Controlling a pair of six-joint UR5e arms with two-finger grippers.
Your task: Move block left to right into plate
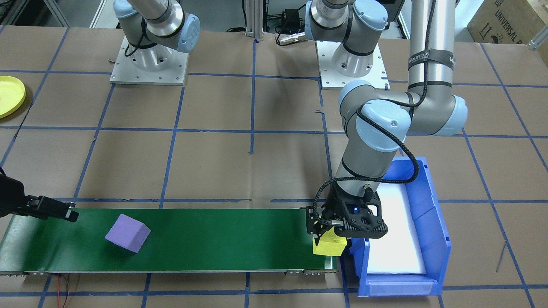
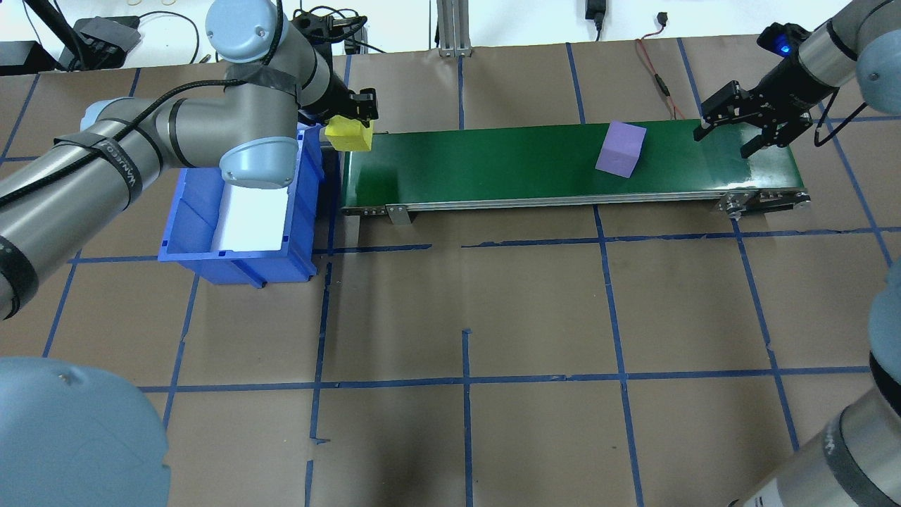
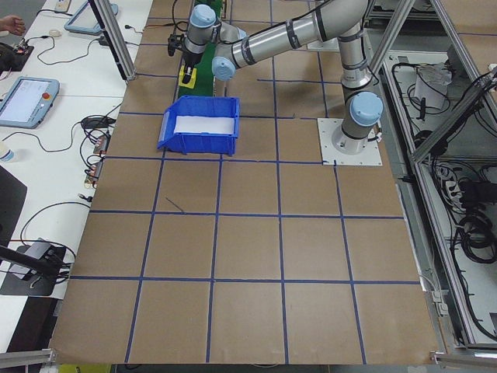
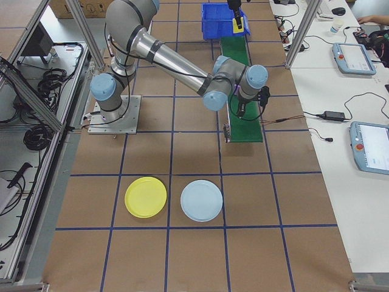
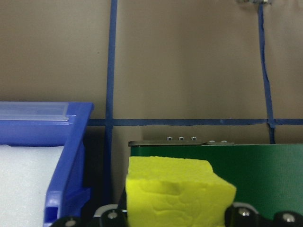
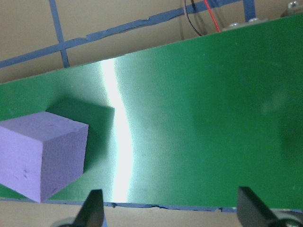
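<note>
Right gripper (image 2: 748,125): fingers spread, empty, over the belt's (image 2: 493,165) right end.
Purple block (image 2: 620,148): on the belt, just left of it.
Left gripper (image 2: 352,113): clamped on yellow block (image 2: 348,134), belt's left end.
Plate (image 4: 146,197): well apart, right arm nearer.

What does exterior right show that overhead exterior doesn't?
Only exterior right: the round bright-yellow plastic plate beside a round pale-blue plate on the brown paper.
Only overhead exterior: the purple foam block.
Both: the green conveyor belt, the blue rectangular bin, and the yellow foam block held in the left gripper.
</note>
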